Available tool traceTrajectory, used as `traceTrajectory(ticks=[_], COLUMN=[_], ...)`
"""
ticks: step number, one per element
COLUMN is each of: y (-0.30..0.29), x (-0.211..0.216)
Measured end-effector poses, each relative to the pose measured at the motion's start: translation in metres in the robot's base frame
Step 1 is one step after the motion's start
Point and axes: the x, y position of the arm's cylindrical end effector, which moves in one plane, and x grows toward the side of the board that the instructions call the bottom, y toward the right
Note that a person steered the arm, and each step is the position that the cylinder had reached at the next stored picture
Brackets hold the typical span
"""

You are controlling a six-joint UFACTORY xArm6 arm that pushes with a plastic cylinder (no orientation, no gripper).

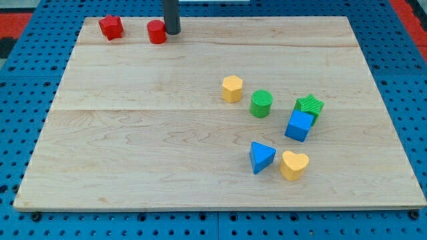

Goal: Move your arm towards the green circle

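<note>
The green circle (261,103), a short green cylinder, stands right of the board's middle. My tip (173,31) is at the view's top, just right of a red cylinder (157,31) and touching or nearly touching it. The tip is far up and to the left of the green circle.
A yellow hexagon (232,88) sits just left of the green circle. A green star (309,107) and a blue cube (299,125) lie to its right. A blue triangle (261,157) and a yellow heart (294,164) lie below. A red star-like block (111,27) is top left. Wooden board (133,133).
</note>
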Motion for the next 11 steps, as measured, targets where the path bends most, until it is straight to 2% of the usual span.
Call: traceTrajectory(ticks=[2,3,4,5,7,8,9,11], y=[-0.051,-0.056,0.016,0.083,0.176,0.222,0.226,0.16], x=[-0.002,-0.002,0.007,0.046,0.116,0.137,0.154,0.17])
